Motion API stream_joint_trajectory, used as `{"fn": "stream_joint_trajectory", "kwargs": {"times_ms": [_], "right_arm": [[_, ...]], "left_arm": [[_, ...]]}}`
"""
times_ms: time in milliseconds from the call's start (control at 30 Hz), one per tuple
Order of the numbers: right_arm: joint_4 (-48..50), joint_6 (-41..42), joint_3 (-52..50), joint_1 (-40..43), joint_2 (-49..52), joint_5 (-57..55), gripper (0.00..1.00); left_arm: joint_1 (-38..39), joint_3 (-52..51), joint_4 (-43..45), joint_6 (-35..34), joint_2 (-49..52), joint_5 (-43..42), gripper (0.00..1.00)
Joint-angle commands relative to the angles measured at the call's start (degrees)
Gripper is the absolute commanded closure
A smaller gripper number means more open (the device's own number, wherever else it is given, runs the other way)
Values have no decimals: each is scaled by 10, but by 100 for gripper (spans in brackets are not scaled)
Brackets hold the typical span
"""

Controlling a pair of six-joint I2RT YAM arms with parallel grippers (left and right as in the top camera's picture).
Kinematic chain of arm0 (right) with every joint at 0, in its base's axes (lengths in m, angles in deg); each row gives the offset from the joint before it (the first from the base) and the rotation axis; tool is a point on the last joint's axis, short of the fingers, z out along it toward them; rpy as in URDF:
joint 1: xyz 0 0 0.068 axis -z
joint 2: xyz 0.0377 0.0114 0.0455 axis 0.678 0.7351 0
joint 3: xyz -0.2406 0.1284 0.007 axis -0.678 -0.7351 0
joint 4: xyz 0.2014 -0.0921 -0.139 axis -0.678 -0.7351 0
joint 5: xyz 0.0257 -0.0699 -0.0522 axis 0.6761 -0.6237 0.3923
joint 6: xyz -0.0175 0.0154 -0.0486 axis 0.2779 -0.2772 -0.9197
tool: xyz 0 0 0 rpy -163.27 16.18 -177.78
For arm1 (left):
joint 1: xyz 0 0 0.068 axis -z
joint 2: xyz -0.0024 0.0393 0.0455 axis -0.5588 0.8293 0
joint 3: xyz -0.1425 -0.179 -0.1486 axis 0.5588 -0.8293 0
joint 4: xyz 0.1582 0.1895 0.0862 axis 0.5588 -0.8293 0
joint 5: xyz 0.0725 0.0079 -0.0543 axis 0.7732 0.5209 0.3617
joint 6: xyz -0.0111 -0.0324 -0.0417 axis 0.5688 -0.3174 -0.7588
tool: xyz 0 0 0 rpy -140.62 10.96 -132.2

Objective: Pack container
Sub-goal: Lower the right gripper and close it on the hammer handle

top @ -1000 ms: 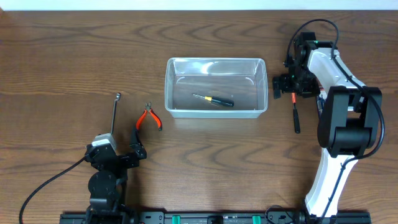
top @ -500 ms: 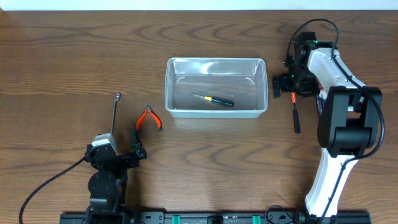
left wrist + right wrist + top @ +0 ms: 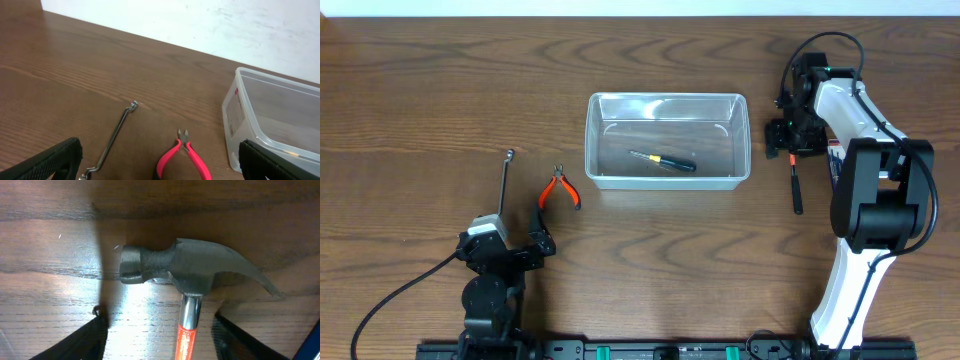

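Container (image 3: 667, 98) sits mid-table, long side running left to right, clear plastic so I can see right through the walls. One screwdriver (image 3: 662, 160) with a black and yellow handle lies flat on its floor.

Left of it on the bare wood of the table (image 3: 420, 80) are the red-handled pliers (image 3: 560, 190), and just left of those a thin metal wrench (image 3: 505, 180). The two are near each other but not touching. My left gripper (image 3: 159, 150) is raised near the front edge, on the near side of those two tools, fingers spread wide with nothing between them. Its wrist cam gives me the pliers, the wrench and the container's left end.

My right gripper (image 3: 159, 342) is down over the hammer (image 3: 190, 267), which lies flat near the container's right end, apart from it, head toward the far side. On the right wrist cam the fingers sit one on each side of the chrome-and-orange neck just below the head. Wood shows in the gap on both sides, so it's not clamped. Can't tell whether the fingertips touch the table.
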Motion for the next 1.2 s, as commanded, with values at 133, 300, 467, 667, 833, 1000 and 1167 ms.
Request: {"fn": "stream_joint_trajectory", "kwargs": {"times_ms": [133, 300, 467, 667, 833, 1000, 1167], "right_arm": [[-2, -2, -3, 6, 2, -37, 38], [-2, -2, -3, 6, 2, -41, 39], [-2, -2, -3, 6, 2, -41, 54], [-2, -2, -3, 6, 2, -41, 59], [-2, -2, -3, 6, 2, -41, 65], [-2, -2, -3, 6, 2, -41, 65], [-1, -2, -3, 8, 2, -41, 68]], "left_arm": [[3, -14, -6, 8, -3, 5, 2], [3, -14, -6, 8, -3, 5, 2], [3, -14, -6, 8, -3, 5, 2], [3, -14, -6, 8, -3, 5, 2], [3, -14, -6, 8, -3, 5, 2], [3, -14, -6, 8, -3, 5, 2], [3, -14, -6, 8, -3, 5, 2]]}}
